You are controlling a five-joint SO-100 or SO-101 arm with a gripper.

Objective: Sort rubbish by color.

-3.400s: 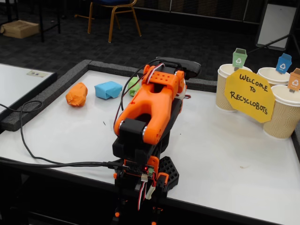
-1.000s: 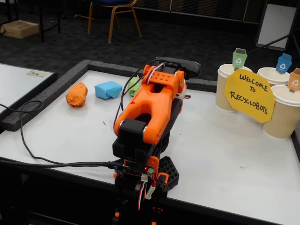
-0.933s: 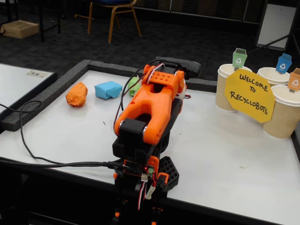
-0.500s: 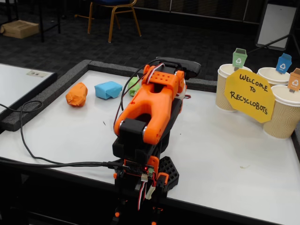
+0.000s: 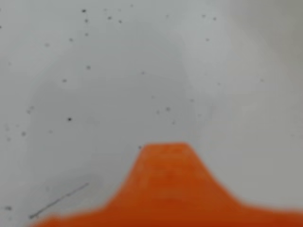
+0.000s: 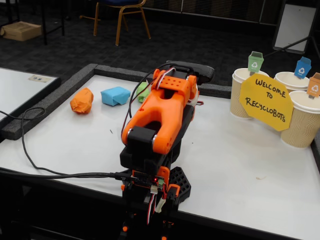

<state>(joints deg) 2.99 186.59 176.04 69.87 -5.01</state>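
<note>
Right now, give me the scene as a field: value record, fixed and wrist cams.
arm: orange arm folded low over its base, near table edge
gripper: hidden behind the arm in the fixed view; wrist view shows only a blurred orange part over bare table, state cannot be told
orange wad: far left on the table
light blue wad: right of the orange one, apart
light green wad: partly hidden behind the arm
cups: three paper cups, far right, with green, blue, orange bin tags
sign: yellow, "Welcome to RecycloBots", in front of cups
sorted: none yet
</note>
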